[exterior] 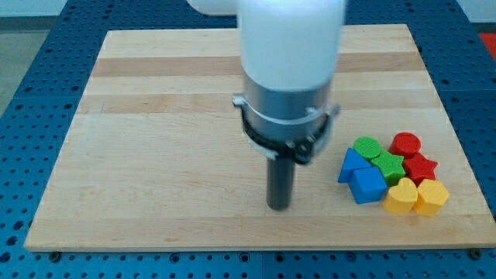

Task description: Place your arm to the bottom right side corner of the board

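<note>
No pincer fitted, so nothing held; my tip (279, 206) rests on the desk (155, 155), lower centre, left of and apart from the cluster: blue blocks (361, 178), green (378, 157), red (413, 156), yellow (417, 195) nr desk's bottom-right corner.

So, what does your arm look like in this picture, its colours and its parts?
From the view's top comes a wide white cylinder. Below it sits a grey metal section, ringed by a thin dark clamp. It ends in a straight dark rod; my tip is blunt. No cables or markings show.
</note>
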Motion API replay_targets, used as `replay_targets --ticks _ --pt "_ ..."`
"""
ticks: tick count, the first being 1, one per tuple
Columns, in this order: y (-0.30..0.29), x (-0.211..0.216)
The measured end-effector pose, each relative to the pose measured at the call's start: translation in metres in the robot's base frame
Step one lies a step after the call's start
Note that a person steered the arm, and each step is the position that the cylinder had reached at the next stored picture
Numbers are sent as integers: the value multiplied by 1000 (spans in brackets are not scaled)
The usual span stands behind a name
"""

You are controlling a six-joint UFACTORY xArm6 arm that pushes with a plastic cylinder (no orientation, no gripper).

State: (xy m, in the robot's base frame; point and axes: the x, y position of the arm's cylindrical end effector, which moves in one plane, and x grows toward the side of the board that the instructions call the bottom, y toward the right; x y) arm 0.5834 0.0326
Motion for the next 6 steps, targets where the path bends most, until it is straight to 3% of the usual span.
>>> replay_targets --ticks 1,6 --pt "25 35" --pt "261 26"
